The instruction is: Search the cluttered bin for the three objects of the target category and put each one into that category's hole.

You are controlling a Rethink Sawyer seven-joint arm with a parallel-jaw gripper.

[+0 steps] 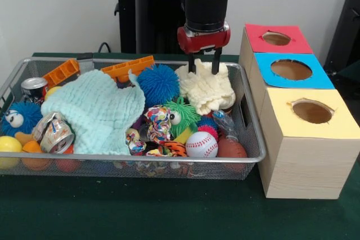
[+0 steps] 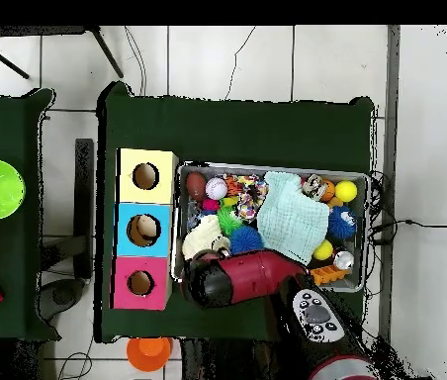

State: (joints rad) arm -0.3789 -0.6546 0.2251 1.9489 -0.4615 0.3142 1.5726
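Note:
The wire mesh bin (image 1: 140,158) is full of mixed toys; it also shows in the overhead view (image 2: 370,230). My gripper (image 1: 203,67) hangs at the bin's far right. Its open fingers (image 1: 192,64) touch the top of a cream knitted cloth (image 1: 211,89). In the overhead view the arm hides the gripper. The red-topped box stands furthest back in a row to the right of the bin, and its round hole (image 1: 276,38) (image 2: 139,283) is empty. No tan and orange-brown plush toy shows; it is hidden. A small orange and black striped toy (image 1: 171,149) lies at the front.
A mint cloth (image 1: 95,111) covers the bin's left middle. Around it lie a blue puffer ball (image 1: 158,82), a green one (image 1: 181,115), a baseball (image 1: 201,144), crushed cans (image 1: 53,134) and orange plastic pieces (image 1: 126,67). The blue-topped (image 1: 291,69) and yellow-topped (image 1: 312,112) boxes stand nearer than the red-topped one.

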